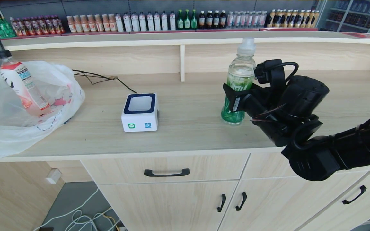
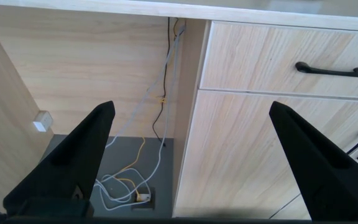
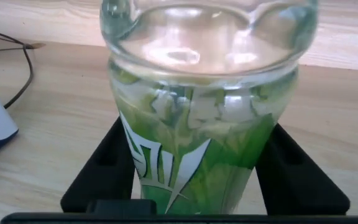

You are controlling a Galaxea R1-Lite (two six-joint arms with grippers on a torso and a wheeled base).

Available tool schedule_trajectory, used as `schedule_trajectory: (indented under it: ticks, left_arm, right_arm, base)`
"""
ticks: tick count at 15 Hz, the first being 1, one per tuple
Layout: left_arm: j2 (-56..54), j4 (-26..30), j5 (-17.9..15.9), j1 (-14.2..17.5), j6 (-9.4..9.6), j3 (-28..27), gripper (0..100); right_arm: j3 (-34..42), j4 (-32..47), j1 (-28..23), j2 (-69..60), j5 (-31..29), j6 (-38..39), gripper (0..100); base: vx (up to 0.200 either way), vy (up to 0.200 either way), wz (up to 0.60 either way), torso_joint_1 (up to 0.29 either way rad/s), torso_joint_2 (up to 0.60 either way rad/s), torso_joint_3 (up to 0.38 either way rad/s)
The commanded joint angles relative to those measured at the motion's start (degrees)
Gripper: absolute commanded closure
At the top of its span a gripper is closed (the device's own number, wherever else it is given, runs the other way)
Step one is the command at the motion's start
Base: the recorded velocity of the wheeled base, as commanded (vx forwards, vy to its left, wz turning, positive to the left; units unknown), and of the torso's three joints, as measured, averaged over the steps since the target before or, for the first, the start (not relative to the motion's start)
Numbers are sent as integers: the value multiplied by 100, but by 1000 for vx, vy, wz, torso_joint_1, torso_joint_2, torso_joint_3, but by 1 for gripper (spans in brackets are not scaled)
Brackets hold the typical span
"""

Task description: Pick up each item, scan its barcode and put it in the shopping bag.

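A clear bottle with a green label and white cap (image 1: 240,83) stands upright on the wooden counter (image 1: 188,106), right of centre. My right gripper (image 1: 236,98) is shut on the green bottle (image 3: 197,124) at label height, one finger on each side. The white scanner with a blue-framed top (image 1: 140,112) sits at the counter's middle. At the left lies the white plastic shopping bag (image 1: 14,112), holding a tilted bottle with a pink and white label (image 1: 21,85). My left gripper (image 2: 191,162) hangs open below counter level, facing the cabinet front.
A black cable (image 1: 104,78) runs from the scanner toward the back ledge. A raised wooden shelf (image 1: 185,40) borders the counter's far side, with rows of drinks behind. Drawers and doors (image 1: 167,173) lie below; loose cables (image 2: 135,180) lie on the floor.
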Motion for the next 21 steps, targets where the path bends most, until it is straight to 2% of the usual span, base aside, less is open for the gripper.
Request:
schedule_trajectory:
  ticks: [1, 15, 16, 18, 21]
  left_arm:
    - [-1, 1, 0, 1, -2, 0, 0]
    - [-1, 1, 0, 1, -2, 0, 0]
    - [-1, 1, 0, 1, -2, 0, 0]
    - [-1, 1, 0, 1, -2, 0, 0]
    - [-1, 1, 0, 1, -2, 0, 0]
  right_arm:
    - [9, 20, 28, -84, -1, 49, 100]
    - [-9, 47, 186, -673, -10, 40, 100]
    - [-35, 267, 186, -928, -1, 40, 100]
    - [-18, 548, 283, -1280, -28, 32, 100]
    - [193, 688, 731, -1675, -63, 5, 100]
  base:
    - [0, 0, 0, 0, 0, 0]
    - [0, 0, 0, 0, 0, 0]
    - [0, 0, 0, 0, 0, 0]
    - [0, 0, 0, 0, 0, 0]
    - [0, 0, 0, 0, 0, 0]
